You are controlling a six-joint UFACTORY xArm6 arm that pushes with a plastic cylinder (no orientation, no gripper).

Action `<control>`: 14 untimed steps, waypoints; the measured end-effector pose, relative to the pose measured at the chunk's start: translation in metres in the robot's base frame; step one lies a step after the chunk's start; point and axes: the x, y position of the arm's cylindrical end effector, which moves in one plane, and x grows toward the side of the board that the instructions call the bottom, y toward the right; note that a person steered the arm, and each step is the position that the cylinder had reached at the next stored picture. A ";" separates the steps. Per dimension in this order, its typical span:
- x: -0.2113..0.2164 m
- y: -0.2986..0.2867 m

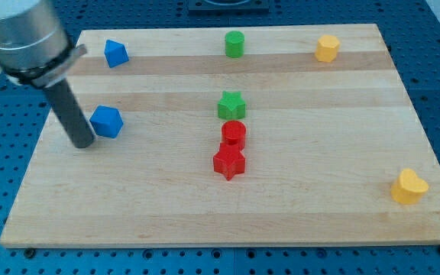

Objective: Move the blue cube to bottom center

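Jaws: none on this arm; it ends in a plain dark rod, so there is nothing to stand apart or together, nothing clamped.
Tip: the tip rests on the board at the view's left, just beside the blue cube, on that block's left and slightly lower side. Whether it touches the block cannot be told.
Task block: which of two blue blocks counts as the cube is a judgement; the one by the rod looks the more cube-like. It sits at the left, about mid-height of the board.
Other blue block: a second blue block, more wedge-like, lies near the top left, well apart from the rod.
Progress: judged barely begun. The blue cube is far from the bottom centre; the whole slide down and to the right is left.
Route: the red star and red cylinder, touching each other, sit just above the bottom centre, with a green star above them. A push aimed too high risks bumping them.
Elsewhere: green cylinder top centre, yellow block top right, yellow heart bottom right.
Containers: none in view; only the flat wooden board, holding all blocks loose.
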 end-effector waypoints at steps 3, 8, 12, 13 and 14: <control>-0.062 0.029; 0.048 0.146; 0.064 0.152; 0.064 0.145; 0.077 0.145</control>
